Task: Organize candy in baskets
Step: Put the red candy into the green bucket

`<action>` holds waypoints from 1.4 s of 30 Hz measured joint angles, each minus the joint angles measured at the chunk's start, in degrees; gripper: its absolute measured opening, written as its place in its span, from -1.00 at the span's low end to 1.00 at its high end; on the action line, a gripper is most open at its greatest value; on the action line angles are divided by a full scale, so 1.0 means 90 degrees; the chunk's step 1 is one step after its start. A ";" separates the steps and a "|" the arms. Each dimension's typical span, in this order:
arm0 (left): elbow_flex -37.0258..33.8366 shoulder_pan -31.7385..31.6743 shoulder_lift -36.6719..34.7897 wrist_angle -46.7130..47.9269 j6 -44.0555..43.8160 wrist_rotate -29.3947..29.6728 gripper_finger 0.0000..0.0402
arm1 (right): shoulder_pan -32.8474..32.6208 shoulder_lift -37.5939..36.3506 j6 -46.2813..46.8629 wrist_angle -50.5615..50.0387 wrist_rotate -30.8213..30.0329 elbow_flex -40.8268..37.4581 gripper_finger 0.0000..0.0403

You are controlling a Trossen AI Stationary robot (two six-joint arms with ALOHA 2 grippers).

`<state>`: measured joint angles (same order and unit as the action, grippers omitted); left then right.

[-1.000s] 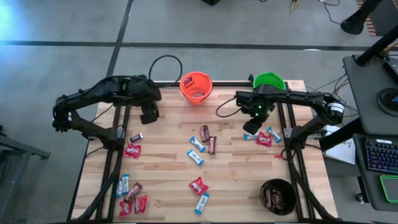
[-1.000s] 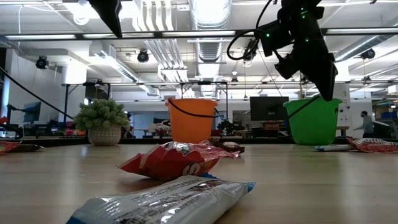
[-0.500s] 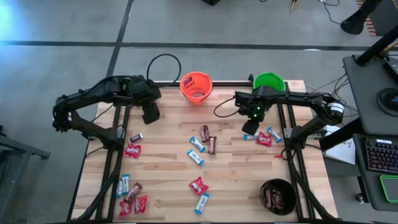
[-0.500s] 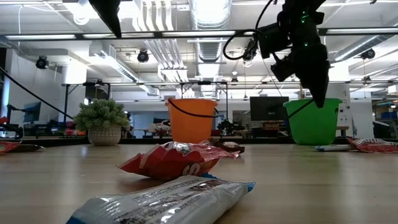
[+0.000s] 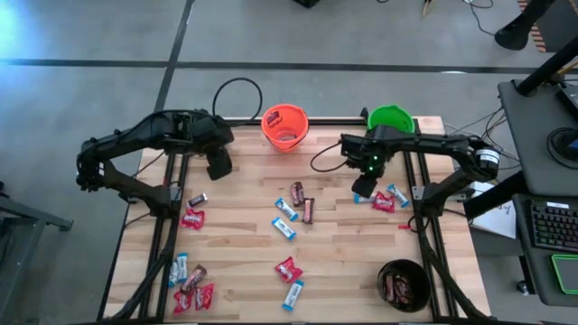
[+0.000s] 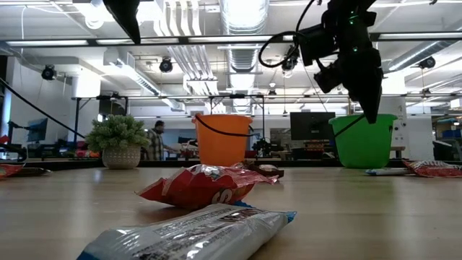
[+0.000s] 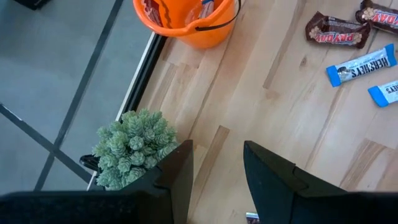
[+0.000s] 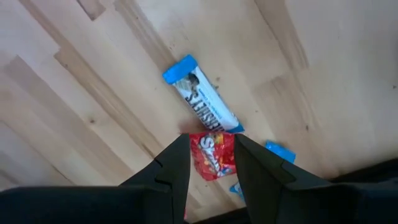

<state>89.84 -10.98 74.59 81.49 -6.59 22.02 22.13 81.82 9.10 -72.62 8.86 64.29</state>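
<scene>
Nearest the low camera, a light blue-and-white candy bar (image 6: 189, 235) lies on the wooden table (image 5: 343, 244), its near end cut off by the frame edge. Just behind it is a red candy bar (image 6: 198, 185), crumpled, its printing unreadable. In the high view these sit among loose candy across the table: a cluster of red, blue and brown bars (image 5: 191, 284) at the near left corner, a red one (image 5: 191, 218) and a small dark one (image 5: 197, 199) further up the left side, and four bars (image 5: 295, 206) around the middle.

The black basket (image 5: 404, 285) stands at the near right corner with brown bars inside; how many cannot be made out.

The right gripper (image 5: 364, 185) hangs above the table over the right side. Its wrist view shows the fingers (image 8: 176, 169) spread with nothing between them, directly over a red candy (image 8: 213, 154) that touches a blue-and-white bar (image 8: 204, 104); another blue wrapper is mostly hidden behind one finger.

The left gripper (image 5: 217, 166) hangs above the far left of the table, jaws apart and empty. Below it is a fuzzy plant (image 7: 129, 147), partly hidden by one finger.

At the far edge stand the orange basket (image 5: 284, 126), holding a few bars, and the green basket (image 5: 391, 118), its contents not discernible. A person (image 6: 154, 141) shows in the room beyond.
</scene>
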 joint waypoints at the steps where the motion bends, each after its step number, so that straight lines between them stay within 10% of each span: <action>1: 0.0000 0.0000 0.0000 0.0000 0.0000 0.0000 -0.39 | 0.0000 0.0000 -0.0076 0.0012 0.0000 0.0008 -0.43; 26: 0.0000 0.0000 0.0000 0.0136 0.0175 -0.0002 -0.39 | -0.0015 0.0005 0.0811 0.1129 0.0080 -0.0002 -0.49; 32: 0.0000 0.0000 0.0000 0.0312 0.0177 -0.0002 -0.39 | -0.0117 0.0005 0.1041 0.1099 0.1061 0.0018 -0.27; 42: 0.0000 0.0000 0.0000 0.0405 0.0364 -0.0057 -0.39 | -0.0522 0.0005 0.0915 0.0311 0.0303 -0.0081 0.07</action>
<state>89.84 -10.98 74.59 85.14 -3.31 21.50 17.44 81.87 17.33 -69.82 11.59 63.56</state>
